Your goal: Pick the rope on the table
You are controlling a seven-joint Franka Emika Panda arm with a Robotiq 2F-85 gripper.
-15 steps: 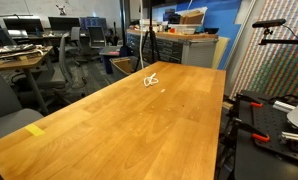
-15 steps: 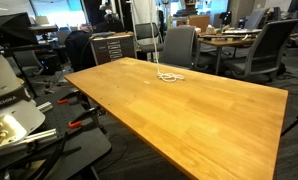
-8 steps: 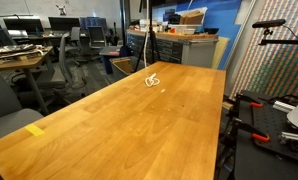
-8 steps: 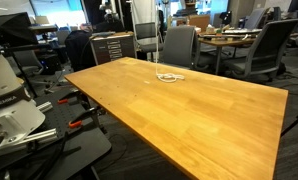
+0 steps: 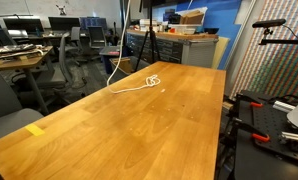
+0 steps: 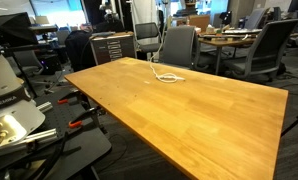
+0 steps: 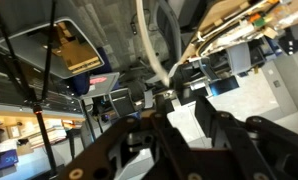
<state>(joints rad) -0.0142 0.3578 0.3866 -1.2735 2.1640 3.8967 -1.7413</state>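
One white rope (image 5: 139, 83) lies partly on the far end of the wooden table (image 5: 119, 130). A small loop rests on the boards, and in both exterior views a strand rises steeply upward. Yellow tape (image 5: 34, 130) marks the near left corner. In the wrist view the rope runs past the dark end effector (image 7: 174, 110); I cannot tell whether it is apart or clamped. Lettering on the white machine base (image 6: 4, 100) is too small to read.

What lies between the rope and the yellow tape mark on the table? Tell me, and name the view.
Only bare wood: in an exterior view the table carries nothing between the rope and the yellow tape mark.
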